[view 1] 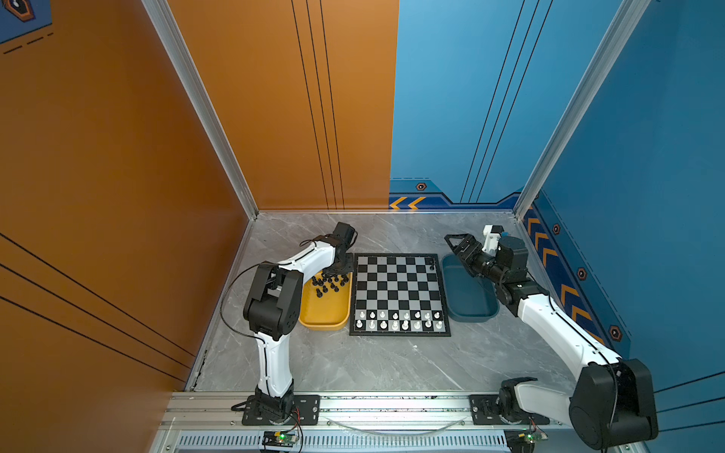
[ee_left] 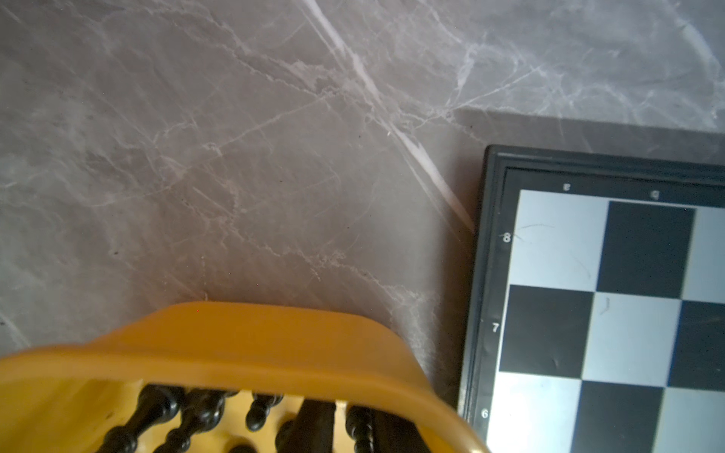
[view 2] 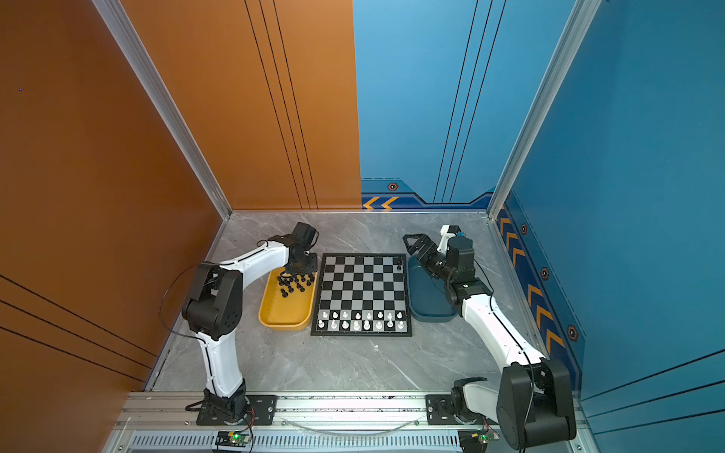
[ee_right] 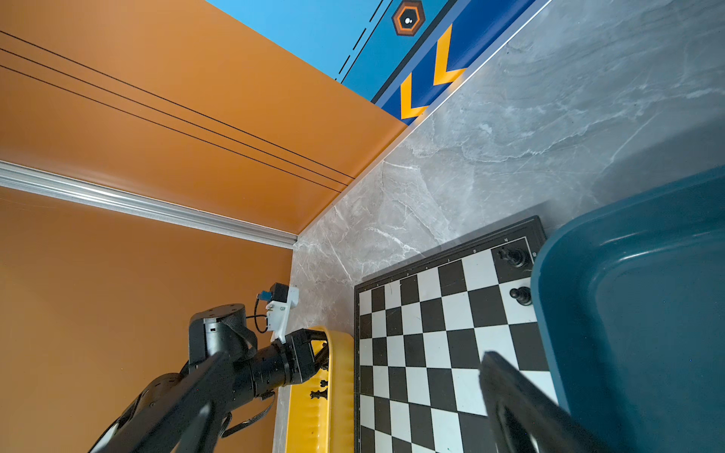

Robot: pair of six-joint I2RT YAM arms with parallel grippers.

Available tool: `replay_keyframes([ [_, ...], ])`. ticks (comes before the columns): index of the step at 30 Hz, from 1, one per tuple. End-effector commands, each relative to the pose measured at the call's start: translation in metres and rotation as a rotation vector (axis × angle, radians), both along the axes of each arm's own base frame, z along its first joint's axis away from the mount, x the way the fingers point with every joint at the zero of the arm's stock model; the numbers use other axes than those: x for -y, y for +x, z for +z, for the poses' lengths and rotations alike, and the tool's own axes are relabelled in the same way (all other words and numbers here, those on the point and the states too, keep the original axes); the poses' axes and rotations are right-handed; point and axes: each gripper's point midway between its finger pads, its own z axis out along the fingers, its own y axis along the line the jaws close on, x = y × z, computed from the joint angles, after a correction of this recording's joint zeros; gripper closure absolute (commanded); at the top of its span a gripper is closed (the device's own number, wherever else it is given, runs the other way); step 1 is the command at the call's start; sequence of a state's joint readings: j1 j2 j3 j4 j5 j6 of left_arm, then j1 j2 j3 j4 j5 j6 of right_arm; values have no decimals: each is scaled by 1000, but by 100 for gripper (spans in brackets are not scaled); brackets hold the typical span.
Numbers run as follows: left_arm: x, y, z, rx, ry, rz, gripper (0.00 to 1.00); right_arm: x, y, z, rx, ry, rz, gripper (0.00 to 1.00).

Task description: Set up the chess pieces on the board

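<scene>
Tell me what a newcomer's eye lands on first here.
The chessboard at the table's middle, with white chessmen filling its two nearest rows and just two black pieces in its far right corner. Then the yellow tray left of it, black chessmen bunched at its far end with the left tool low over them.

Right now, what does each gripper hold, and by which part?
The right gripper is open, holding nothing. The left gripper sits among chess pieces in the yellow tray; grip cannot be told.
</scene>
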State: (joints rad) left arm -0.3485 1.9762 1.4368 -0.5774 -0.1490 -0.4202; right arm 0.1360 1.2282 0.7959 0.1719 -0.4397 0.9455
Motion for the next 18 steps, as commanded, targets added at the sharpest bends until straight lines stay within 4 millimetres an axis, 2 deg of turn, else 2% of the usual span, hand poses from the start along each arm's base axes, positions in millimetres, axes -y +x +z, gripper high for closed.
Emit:
replay_keyframes([
  [1,3,-4,-3,-31,3,-5,81,7,0,8,30,-21,-26,0],
  [9,3,-4,5,-9,12,-11,79,8,-1,9,30,-19,-27,0],
  [18,5,-4,4,-12,11,-14,80,8,-2,10,32,-20,-29,0],
])
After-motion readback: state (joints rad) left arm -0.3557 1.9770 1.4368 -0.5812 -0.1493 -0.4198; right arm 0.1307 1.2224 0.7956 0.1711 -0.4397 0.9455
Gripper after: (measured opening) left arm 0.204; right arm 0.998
